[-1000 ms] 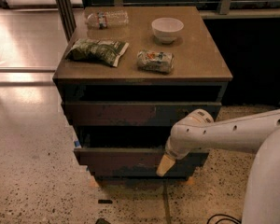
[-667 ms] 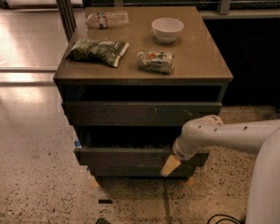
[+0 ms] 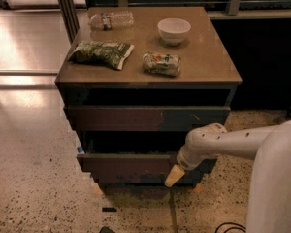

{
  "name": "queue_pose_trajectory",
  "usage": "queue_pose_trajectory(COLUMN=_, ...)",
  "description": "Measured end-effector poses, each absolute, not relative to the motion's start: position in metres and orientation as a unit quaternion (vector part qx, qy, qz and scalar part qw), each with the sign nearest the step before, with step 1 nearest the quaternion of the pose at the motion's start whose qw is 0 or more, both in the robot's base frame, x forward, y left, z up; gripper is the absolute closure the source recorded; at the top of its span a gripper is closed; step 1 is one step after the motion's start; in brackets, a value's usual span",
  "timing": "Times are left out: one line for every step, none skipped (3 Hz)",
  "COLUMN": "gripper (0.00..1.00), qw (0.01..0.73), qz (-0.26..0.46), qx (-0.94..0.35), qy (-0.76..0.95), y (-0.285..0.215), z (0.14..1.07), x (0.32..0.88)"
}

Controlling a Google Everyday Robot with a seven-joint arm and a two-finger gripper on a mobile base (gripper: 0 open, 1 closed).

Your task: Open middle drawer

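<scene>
The gripper (image 3: 174, 175) sits low at the front of the cabinet, against the right part of the middle drawer (image 3: 131, 163). Whether it is spread or closed cannot be told. The drawer is the second dark front down, under the larger scratched front (image 3: 145, 118). It appears to stand slightly proud, with a dark gap above it. The main risk is the hold: the front is plain and has no handle, and the gripper is down at its lower edge, just above the lowest front (image 3: 136, 179). A pull could therefore slide off, or catch the lowest drawer instead. The contact is also well to the right of centre, so the drawer may skew and bind. A hard tug could jolt the bench (image 3: 203, 57), where the water bottle (image 3: 111, 19) lies on its side and could roll, and the white bowl (image 3: 174, 30) could shift.
</scene>
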State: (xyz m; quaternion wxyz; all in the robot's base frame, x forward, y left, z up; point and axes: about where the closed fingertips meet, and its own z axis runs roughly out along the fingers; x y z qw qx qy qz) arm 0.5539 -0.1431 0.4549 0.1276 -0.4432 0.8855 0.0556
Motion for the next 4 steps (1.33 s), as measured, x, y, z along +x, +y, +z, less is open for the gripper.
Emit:
queue_pose_trajectory(gripper=0.00, qw=0.107, qz=0.075, qx=-0.430, qy=0.893, y=-0.134, z=0.420, x=0.541)
queue_pose_trajectory(gripper=0.00, qw=0.107, qz=0.075, qx=-0.430, qy=0.893, y=-0.134, z=0.420, x=0.541)
queue_pose_trajectory(gripper=0.00, qw=0.090, qz=0.082, qx=-0.422, qy=0.898, y=-0.144, z=0.423, x=0.525)
queue_pose_trajectory(gripper=0.00, qw=0.070, qz=0.087, qx=-0.413, qy=0.904, y=-0.152, z=0.427, x=0.504)
